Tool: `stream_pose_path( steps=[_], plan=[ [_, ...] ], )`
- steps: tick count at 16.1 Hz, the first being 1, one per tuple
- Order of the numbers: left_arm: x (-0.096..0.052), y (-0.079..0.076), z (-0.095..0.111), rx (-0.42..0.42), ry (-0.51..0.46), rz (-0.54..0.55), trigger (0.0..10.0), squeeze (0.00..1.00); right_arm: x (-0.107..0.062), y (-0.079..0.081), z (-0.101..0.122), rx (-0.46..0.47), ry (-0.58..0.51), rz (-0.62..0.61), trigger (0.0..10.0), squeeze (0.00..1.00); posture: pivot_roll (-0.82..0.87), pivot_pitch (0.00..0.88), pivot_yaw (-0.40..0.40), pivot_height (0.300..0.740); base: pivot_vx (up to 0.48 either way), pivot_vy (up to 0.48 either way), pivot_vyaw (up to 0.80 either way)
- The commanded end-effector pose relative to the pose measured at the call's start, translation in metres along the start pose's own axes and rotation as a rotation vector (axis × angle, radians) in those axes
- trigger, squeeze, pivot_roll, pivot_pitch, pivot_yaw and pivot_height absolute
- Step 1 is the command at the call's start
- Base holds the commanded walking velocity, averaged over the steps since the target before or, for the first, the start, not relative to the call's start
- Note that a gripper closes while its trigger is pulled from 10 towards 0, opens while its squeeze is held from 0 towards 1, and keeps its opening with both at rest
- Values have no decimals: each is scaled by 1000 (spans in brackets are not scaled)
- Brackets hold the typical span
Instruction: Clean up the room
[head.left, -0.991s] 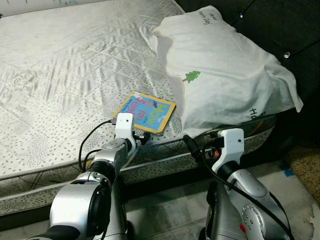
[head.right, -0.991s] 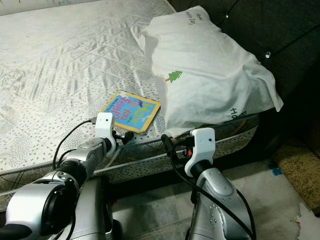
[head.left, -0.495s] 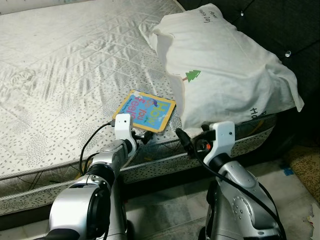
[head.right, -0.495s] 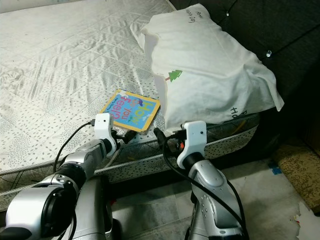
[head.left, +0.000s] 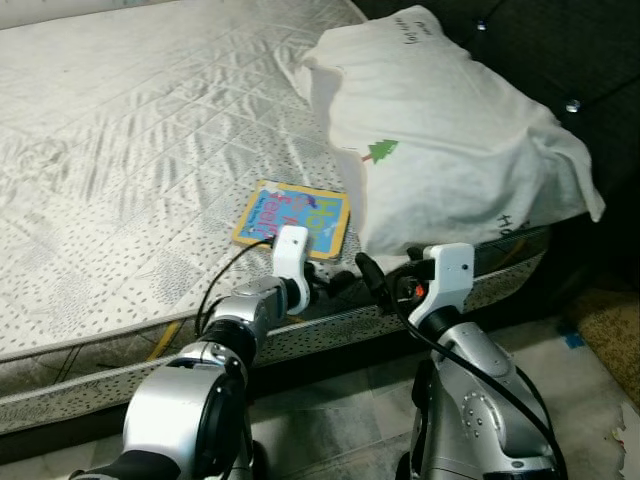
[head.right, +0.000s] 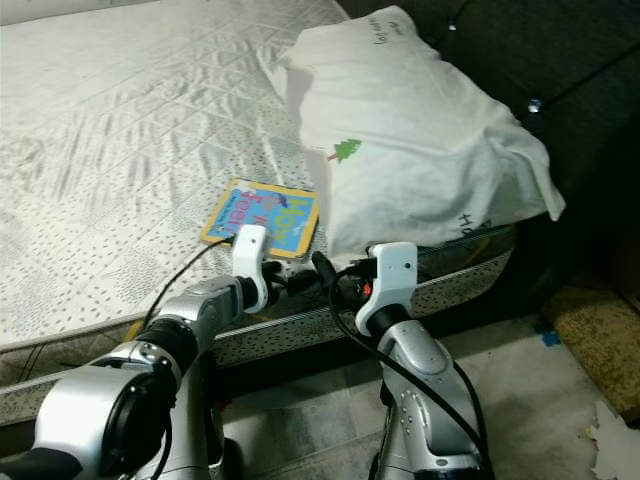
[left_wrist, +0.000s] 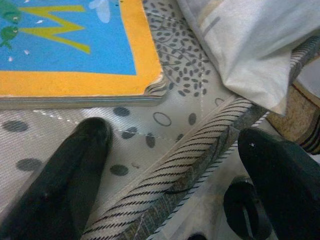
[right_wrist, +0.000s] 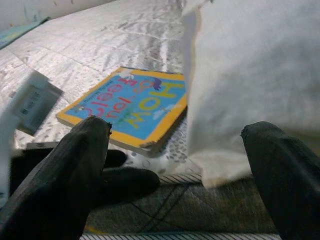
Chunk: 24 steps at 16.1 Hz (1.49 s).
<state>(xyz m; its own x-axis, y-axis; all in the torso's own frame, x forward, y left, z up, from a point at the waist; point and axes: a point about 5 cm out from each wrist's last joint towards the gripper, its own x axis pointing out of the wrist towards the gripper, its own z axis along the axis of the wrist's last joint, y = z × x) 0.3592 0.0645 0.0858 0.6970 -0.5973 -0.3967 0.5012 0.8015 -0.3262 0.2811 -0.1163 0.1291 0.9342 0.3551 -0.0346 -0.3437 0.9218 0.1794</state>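
Observation:
A board book (head.left: 293, 213) with an orange border and blue cover lies flat near the mattress's front edge, beside a big white pillow (head.left: 450, 140). My left gripper (head.left: 335, 283) is open at the mattress edge, just short of the book's near corner (left_wrist: 70, 50); one finger (left_wrist: 65, 185) rests over the dotted fabric. My right gripper (head.left: 368, 278) is open too, held right beside the left one below the pillow's overhang. Along its fingers (right_wrist: 75, 180) I see the book (right_wrist: 135, 107) and the pillow (right_wrist: 250, 75). Neither gripper holds anything.
The quilted white mattress (head.left: 130, 130) stretches away to the left and back. A dark tufted headboard (head.left: 560, 60) stands behind the pillow. A brown woven mat (head.left: 610, 330) lies on the tiled floor at the right.
My left gripper has swung right along the mattress edge to the book's near corner, close to the right gripper. The right gripper barely moved and stayed near the mattress edge.

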Motion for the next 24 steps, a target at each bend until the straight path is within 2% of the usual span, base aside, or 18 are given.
stream_pose_path(
  steps=[1, 3, 4, 5, 7, 8, 11, 12, 13, 14, 15, 16, 19, 24],
  plan=[
    [-3, 5, -9, 1, 38, 3, 10000, 0, 1, 2, 0, -5, -1, 6, 10000, 0, -216, 78, 61, 486, 0, 0, 0],
    [-3, 5, -9, 1, 38, 3, 10000, 0, 1, 2, 0, -5, -1, 6, 10000, 0, -216, 78, 61, 486, 0, 0, 0],
    [-8, 10, -3, 4, -30, -7, 10000, 0, 4, 3, 0, -2, -5, 15, 10000, 0, -166, 70, 48, 486, 0, 0, 0],
    [-24, 17, 14, 44, -207, -35, 10000, 0, 8, 4, 0, 6, -11, 24, 10000, 0, -150, 66, 50, 486, 0, 0, 0],
    [-44, 14, 22, 54, -353, -50, 10000, 0, 8, 3, -1, 8, -12, 11, 10000, 0, -129, 65, 49, 486, 0, 0, 0],
    [-56, 11, 21, 83, -381, -54, 10000, 0, 8, 1, -2, 9, -11, 0, 10000, 0, -115, 61, 46, 486, 0, 0, 0],
    [-96, 4, 19, 123, -572, 84, 10000, 0, 12, 2, -2, 13, -26, -7, 10000, 0, -91, 49, 41, 486, 0, 0, 0],
    [-108, 4, 14, 115, -613, 170, 10000, 0, 14, 3, 0, 24, -46, -9, 10000, 0, -82, 38, 37, 486, 0, 0, 0],
    [-118, 5, 8, 96, -629, 246, 10000, 0, 16, 3, 3, 31, -66, -14, 10000, 0, -77, 28, 33, 486, 0, 0, 0],
    [-124, 10, -1, 136, -627, 301, 10000, 0, 18, 2, 6, 36, -79, -15, 10000, 0, -76, 24, 30, 486, 0, 0, 0],
    [-129, 13, -8, 118, -618, 346, 10000, 0, 19, 1, 7, 37, -88, -14, 10000, 0, -75, 20, 25, 490, 0, 0, 0],
    [-135, 15, -11, 87, -625, 408, 10000, 0, 20, 1, 8, 37, -91, -13, 10000, 0, -71, 15, 19, 505, 0, 0, 0],
    [-142, 18, -9, 46, -658, 502, 10000, 0, 21, 1, 6, 41, -93, -8, 10000, 0, -64, 11, 13, 545, 0, 0, 0],
    [-144, 16, -10, 61, -658, 528, 10000, 0, 20, 3, 3, 49, -86, -7, 10000, 0, -65, 17, 14, 610, 0, 0, 0]
  ],
)
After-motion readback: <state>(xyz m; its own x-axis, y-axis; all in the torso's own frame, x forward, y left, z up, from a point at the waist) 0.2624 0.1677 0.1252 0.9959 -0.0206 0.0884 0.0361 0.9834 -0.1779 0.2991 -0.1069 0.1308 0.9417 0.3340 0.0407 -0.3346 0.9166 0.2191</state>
